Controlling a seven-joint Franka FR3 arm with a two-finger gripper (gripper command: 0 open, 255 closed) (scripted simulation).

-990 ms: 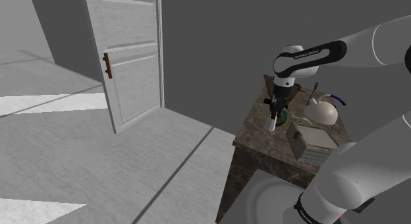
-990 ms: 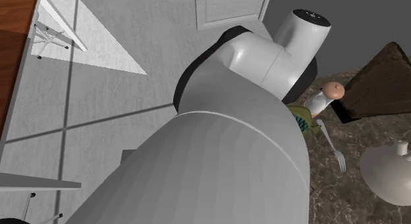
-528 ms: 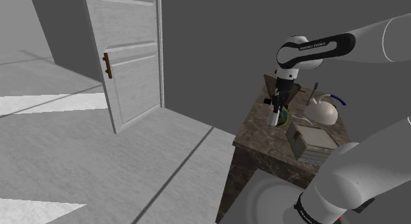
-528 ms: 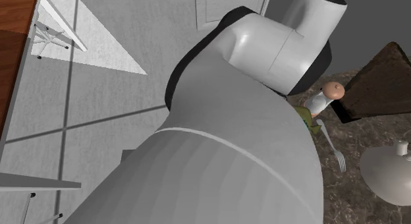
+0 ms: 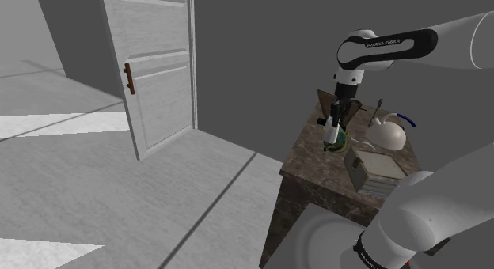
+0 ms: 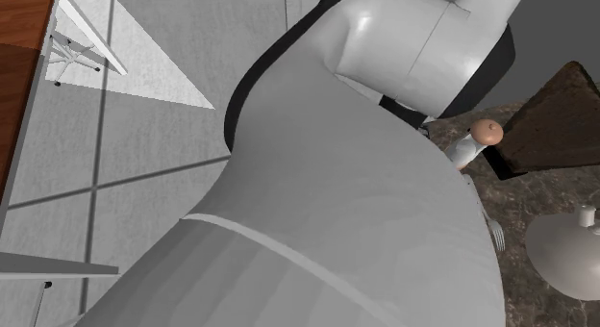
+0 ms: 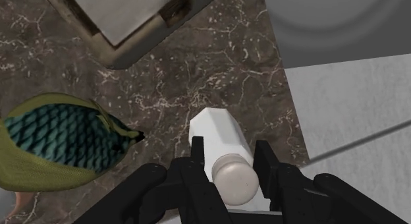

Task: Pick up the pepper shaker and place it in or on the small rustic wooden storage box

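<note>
well, nearest the camera the black gripper (image 7: pixel 227 165) has its two fingers (image 7: pixel 197 153) clamped on the white pepper shaker (image 7: pixel 220 147), one on each side just below its round pale knob. the shaker stands upright over the dark marble counter (image 7: pixel 164 91), close to the edge where the grey floor (image 7: pixel 349 97) begins. whether its base touches the stone i cannot tell. just beside the shaker lies a yellow-green fish-scale thing (image 7: pixel 62 137) with a teal pattern. further along the counter stands the storage box (image 7: pixel 118 18), pale grey on top with a rough rim, apart from the shaker. in the shoulder view the gripper sits right of centre, with the box lower right of it and a white kettle (image 5: pixel 386 134) behind the box. far off, at the upper left, is a white panelled door (image 5: pixel 154 66).
</note>
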